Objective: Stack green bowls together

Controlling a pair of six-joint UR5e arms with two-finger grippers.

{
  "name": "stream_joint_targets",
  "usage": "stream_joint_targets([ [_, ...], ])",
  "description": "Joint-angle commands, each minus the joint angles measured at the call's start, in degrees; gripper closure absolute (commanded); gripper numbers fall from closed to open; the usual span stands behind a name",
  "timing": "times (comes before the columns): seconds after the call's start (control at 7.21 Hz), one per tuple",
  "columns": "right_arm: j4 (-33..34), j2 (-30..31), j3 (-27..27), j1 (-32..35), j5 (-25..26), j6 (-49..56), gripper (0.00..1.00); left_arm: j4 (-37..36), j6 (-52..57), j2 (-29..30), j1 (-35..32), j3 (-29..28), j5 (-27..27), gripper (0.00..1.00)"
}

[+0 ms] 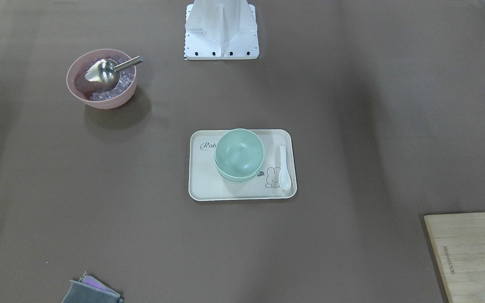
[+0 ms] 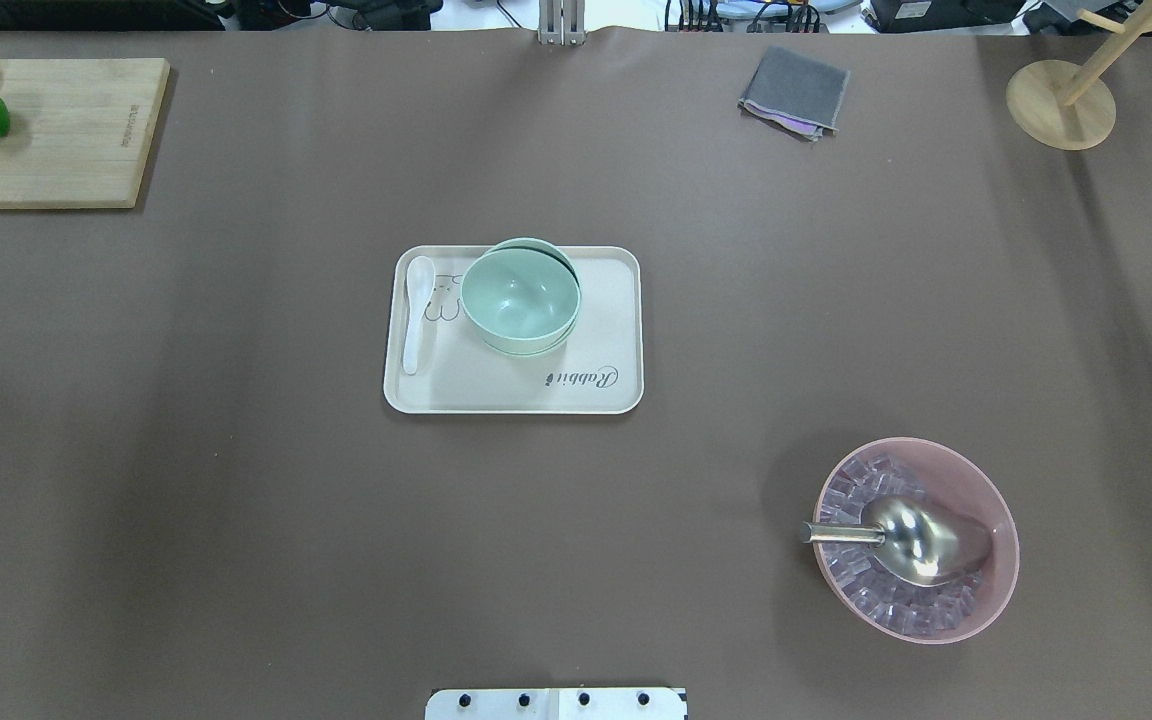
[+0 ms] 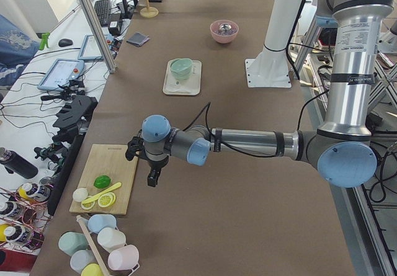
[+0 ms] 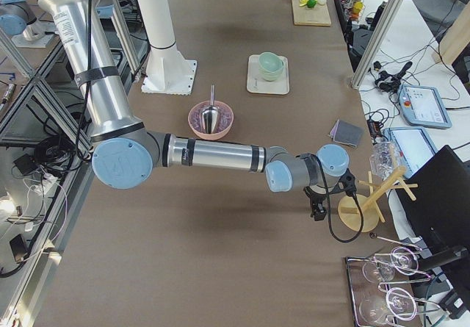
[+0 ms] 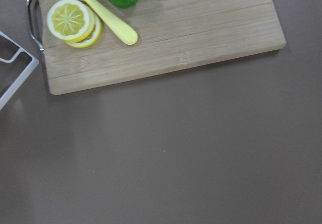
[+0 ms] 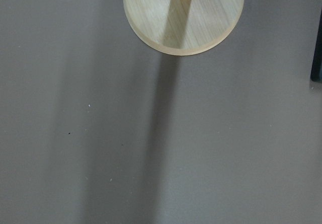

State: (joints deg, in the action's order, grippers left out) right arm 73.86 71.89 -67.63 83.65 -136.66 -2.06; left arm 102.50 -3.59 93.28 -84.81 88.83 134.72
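The left gripper (image 3: 153, 173) hangs at the lower left of the left side view, just beside the wooden cutting board (image 3: 111, 164). It shows only in that side view, and its fingers are apart. The right gripper (image 4: 319, 209) hangs at the lower right of the right side view, near the round wooden stand (image 4: 358, 213) — its fingers are apart too. I see nothing in either one.

The green bowls (image 1: 239, 153) sit in the middle of the front view, one inside another, on the cream tray (image 1: 209, 187), with a white spoon (image 1: 284, 168) beside them. I see more than one rim but cannot count them for sure. The pink bowl (image 1: 101, 99) is at the upper left, well apart.

Both grippers are far from the bowls. I think the stacking is done — the next move only calls for checking that no green bowl sits alone, and I see none
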Motion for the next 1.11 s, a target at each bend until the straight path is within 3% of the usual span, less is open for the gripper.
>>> stream_joint_targets([
  [0.0, 2.68, -0.87, -0.22, 0.11, 0.17, 0.39, 0.0, -8.01, 4.63, 1.56, -2.11, 0.02, 1.78, 0.02],
  [0.97, 3.05, 0.26, -1.54, 1.6, -1.05, 0.65, 0.0, -4.0, 4.3, -2.4, -2.2, -0.06, 1.87, 0.02],
])
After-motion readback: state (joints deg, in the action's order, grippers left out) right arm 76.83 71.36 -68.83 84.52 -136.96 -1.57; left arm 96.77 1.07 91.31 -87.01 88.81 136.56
